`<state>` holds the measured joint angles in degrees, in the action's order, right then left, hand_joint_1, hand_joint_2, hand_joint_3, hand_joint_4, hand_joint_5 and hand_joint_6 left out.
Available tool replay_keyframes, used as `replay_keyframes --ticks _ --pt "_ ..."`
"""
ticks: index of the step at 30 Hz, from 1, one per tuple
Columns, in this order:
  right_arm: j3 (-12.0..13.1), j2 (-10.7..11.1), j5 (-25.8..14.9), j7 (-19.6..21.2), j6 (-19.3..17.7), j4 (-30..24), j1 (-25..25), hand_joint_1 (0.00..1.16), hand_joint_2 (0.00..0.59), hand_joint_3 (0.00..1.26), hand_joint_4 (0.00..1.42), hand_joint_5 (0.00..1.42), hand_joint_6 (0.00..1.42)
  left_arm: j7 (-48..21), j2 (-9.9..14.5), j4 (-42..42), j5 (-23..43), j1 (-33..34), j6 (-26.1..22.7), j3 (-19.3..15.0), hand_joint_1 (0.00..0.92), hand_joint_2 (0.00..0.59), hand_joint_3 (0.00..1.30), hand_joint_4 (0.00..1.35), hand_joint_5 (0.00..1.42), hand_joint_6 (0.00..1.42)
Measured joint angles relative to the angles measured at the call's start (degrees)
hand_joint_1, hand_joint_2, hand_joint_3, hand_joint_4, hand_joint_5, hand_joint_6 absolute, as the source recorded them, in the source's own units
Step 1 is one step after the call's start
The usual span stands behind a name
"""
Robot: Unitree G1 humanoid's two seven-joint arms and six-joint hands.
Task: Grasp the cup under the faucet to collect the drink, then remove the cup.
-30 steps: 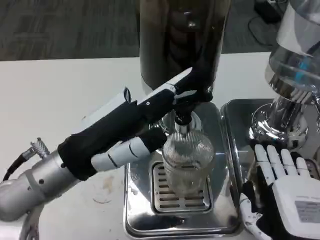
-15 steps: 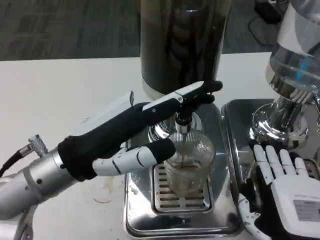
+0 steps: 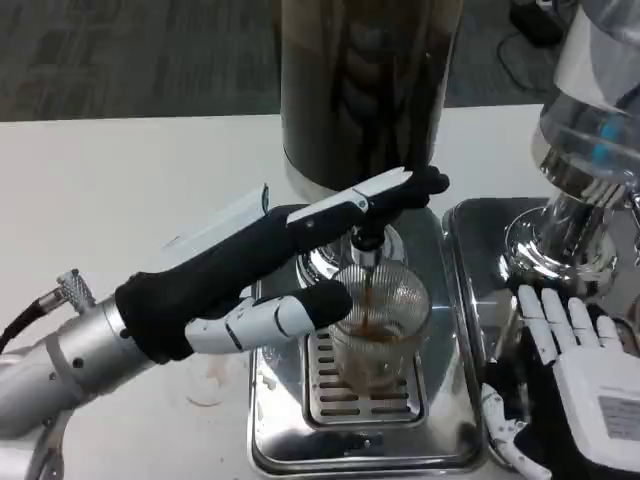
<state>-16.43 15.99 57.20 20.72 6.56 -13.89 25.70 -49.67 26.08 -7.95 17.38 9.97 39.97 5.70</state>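
A ribbed clear glass cup (image 3: 377, 322) stands on the slotted drip tray (image 3: 362, 440) right under the faucet (image 3: 366, 245) of a tall dark dispenser (image 3: 365, 90). A thin brown stream runs from the faucet into the cup, and a little brown drink lies at its bottom. My left hand (image 3: 270, 265) reaches in from the left; its upper fingers press the faucet lever and its thumb touches the cup's left side. My right hand (image 3: 575, 385) lies flat at the lower right, fingers spread, holding nothing.
A second dispenser with a chrome base (image 3: 565, 240) and clear body stands on its own metal tray (image 3: 470, 225) at the right, just behind my right hand. White tabletop (image 3: 120, 200) stretches to the left and behind.
My left hand's fingers have pushed the faucet lever rightward and down. Brown drink now streams into the cup, which was empty a second ago. My right hand shifted slightly.
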Motion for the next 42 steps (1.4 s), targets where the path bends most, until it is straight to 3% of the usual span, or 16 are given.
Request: replay_keyframes --ticks 1,8,11,14,17,20,22,26,33,42 --pt "1.43 -0.74 -4.53 0.43 -1.95 -0.02 0.35 0.28 0.505 0.0 0.0 0.0 0.0 0.0 0.0 0.02 -0.03 0.0 -0.01 0.0 0.0 0.216 0.1 0.0 0.07 0.0" --pt "4.27 -1.39 -16.25 0.31 -9.14 0.12 0.37 0.4 0.474 0.01 0.0 0.02 0.11 0.02 0.01 0.13 -0.11 -0.01 -0.12 -0.05 0.0 0.21 0.1 0.0 0.07 0.0" --pt "5.06 -2.41 -24.41 -1.24 -14.3 1.18 0.34 0.45 0.446 0.01 0.0 0.07 0.17 0.02 0.04 0.32 -0.11 -0.03 -0.26 -0.06 0.0 0.207 0.1 0.0 0.07 0.0" --pt "5.16 -2.3 -26.92 -3.05 -16.46 1.86 0.06 0.49 0.434 0.01 0.01 0.09 0.19 0.03 0.07 0.42 -0.13 -0.04 -0.32 -0.09 0.0 0.205 0.1 0.0 0.07 0.0" --pt "5.17 -2.09 -28.57 -6.16 -17.41 1.93 -0.76 0.48 0.361 0.0 0.0 0.08 0.2 0.13 0.08 0.48 -0.13 -0.09 -0.43 -0.15 0.0 0.207 0.1 0.0 0.07 0.0" --pt "5.49 -2.21 -32.85 -9.78 -17.98 1.96 -0.91 0.49 0.297 0.0 0.0 0.0 0.12 0.52 0.09 0.72 -0.18 -0.16 -0.57 -0.21 0.0 0.208 0.11 0.0 0.07 0.0" --pt "5.48 -2.19 -32.91 -11.54 -17.36 1.51 -1.16 0.51 0.24 0.0 0.0 0.0 0.01 0.59 0.15 0.81 -0.23 -0.21 -0.66 -0.29 0.0 0.208 0.11 0.0 0.08 0.0" --pt "5.34 -2.21 -31.52 -14.47 -13.69 -0.66 -2.21 0.53 0.189 0.0 0.0 0.0 0.0 0.97 0.21 1.22 -0.34 -0.3 -1.16 -0.37 0.0 0.208 0.11 0.0 0.08 0.0" --pt "4.6 -2.26 -31.9 -19.0 -12.23 -0.66 -5.02 0.55 0.183 0.0 0.0 0.0 0.0 1.1 0.56 1.86 -0.43 -0.36 -1.57 -0.57 0.0 0.207 0.11 0.0 0.08 0.0" --pt "5.15 -3.03 -34.16 -20.23 -11.35 0.75 -6.74 0.64 0.16 0.0 0.0 0.0 0.0 2.32 0.55 2.99 -1.74 -0.37 -2.59 -0.7 0.0 0.208 0.12 0.0 0.09 0.0"
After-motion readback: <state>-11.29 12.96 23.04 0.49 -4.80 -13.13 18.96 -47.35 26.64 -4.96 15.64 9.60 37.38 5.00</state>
